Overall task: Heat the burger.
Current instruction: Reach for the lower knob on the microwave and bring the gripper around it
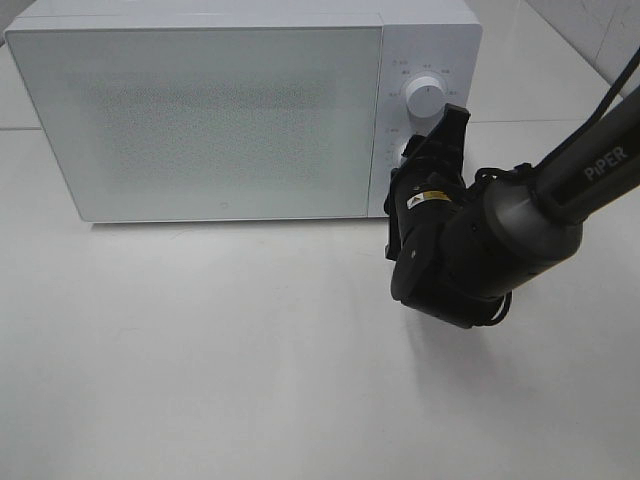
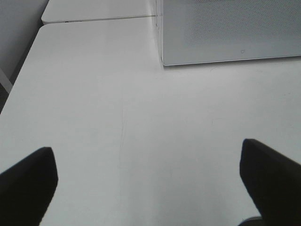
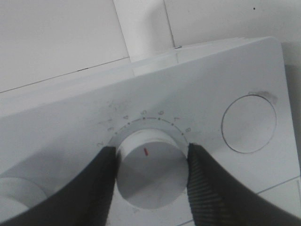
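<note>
White microwave (image 1: 200, 110) door shut, the burger nowhere in view and presumably behind the frosted door, so this looks like the timer-setting step. The right pincer (image 3: 151, 155) is clamped on the numbered dial (image 3: 148, 183), which next wants a steady twist. That arm reaches in from the side, wrist facing the panel, while the left pincer (image 2: 148, 183) hangs wide open over the desk (image 2: 117, 94).

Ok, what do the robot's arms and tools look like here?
The right arm is dark grey with rounded joints, white PiPER lettering, a yellow label and black cables. The left tool and right tool have black fingers.
</note>
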